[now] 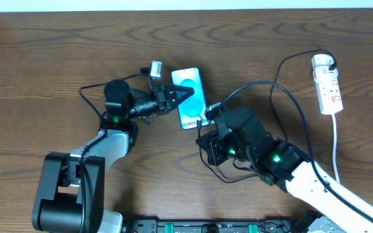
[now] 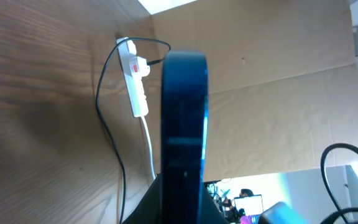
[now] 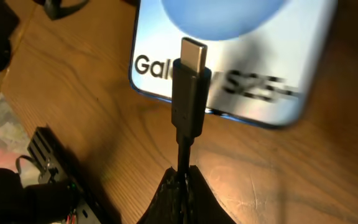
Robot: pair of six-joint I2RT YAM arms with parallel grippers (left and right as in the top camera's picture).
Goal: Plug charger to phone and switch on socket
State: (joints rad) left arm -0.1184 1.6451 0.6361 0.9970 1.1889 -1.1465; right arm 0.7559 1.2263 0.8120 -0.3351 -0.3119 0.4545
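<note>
The phone (image 1: 190, 97) is held up above mid-table with its blue screen lit. My left gripper (image 1: 177, 94) is shut on the phone's left side; in the left wrist view the phone (image 2: 184, 124) stands edge-on between the fingers. My right gripper (image 1: 207, 120) is shut on the charger cable just behind its connector tip (image 3: 191, 62), which sits over the phone's lower edge (image 3: 229, 93), not inserted. The black cable (image 1: 283, 90) runs to the white plug adapter (image 1: 324, 63) in the socket (image 1: 327, 84) at the far right. The socket also shows in the left wrist view (image 2: 135, 81).
The small white-and-grey camera on my left arm is just left of the phone's top. The socket's white cord (image 1: 336, 145) runs down the right side toward the front edge. A cardboard wall (image 2: 278, 93) stands beyond the table.
</note>
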